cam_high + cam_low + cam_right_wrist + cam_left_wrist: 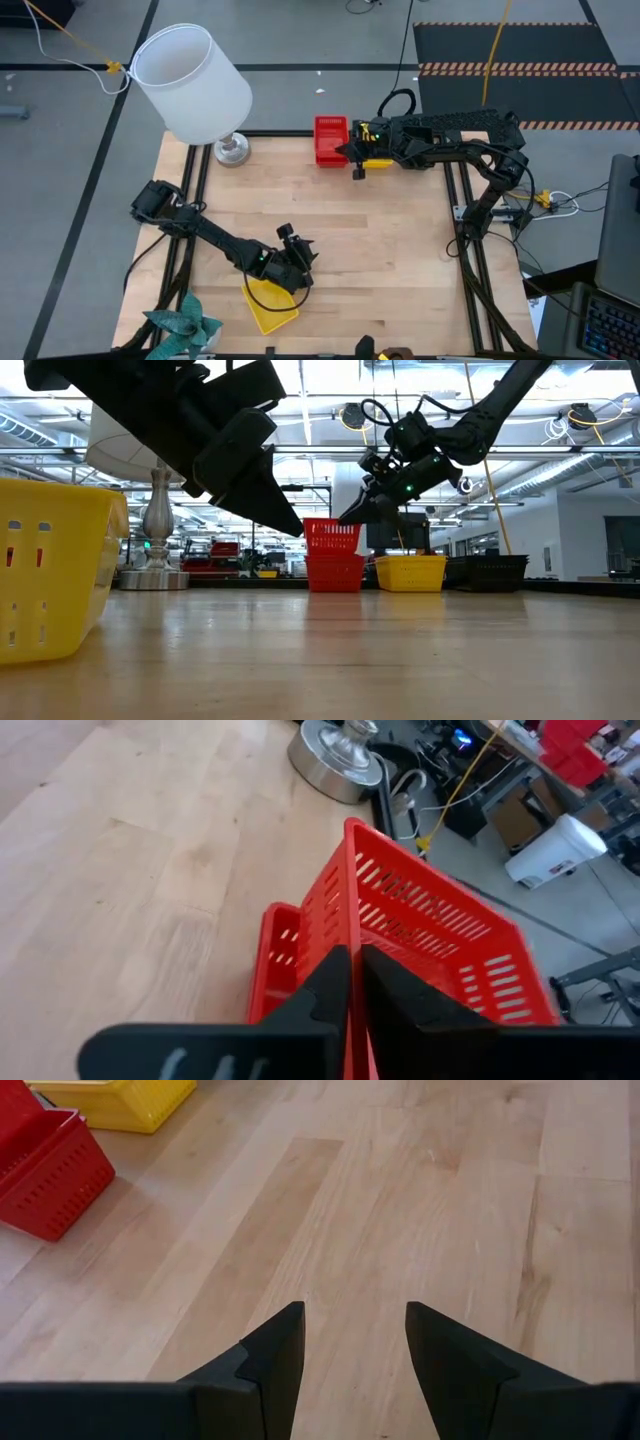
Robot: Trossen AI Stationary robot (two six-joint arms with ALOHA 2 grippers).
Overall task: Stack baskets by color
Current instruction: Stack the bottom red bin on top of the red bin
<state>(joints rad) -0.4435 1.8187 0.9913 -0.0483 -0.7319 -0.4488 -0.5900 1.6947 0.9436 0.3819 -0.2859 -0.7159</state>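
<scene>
Near edge of the pale wooden surface (380, 230): a yellow perforated plastic basket (270, 305) beneath the left hand (296, 262), fingers spread, grasping nothing. Far edge: right hand (352, 982) clenched on the rim of a red mesh-walled basket (430, 935) over another red one (280, 965), a second yellow basket (411, 572) just right

From my station I count two red baskets (333, 555) stacked at the upper middle of the high view, one tilted over the other. I count two yellow baskets: one (270, 303) at the lower middle, one (410, 572) just right of the red pair. One black basket (492, 572) sits farther right in the low view. One white lamp (192, 84), upper left. Two arms.
</scene>
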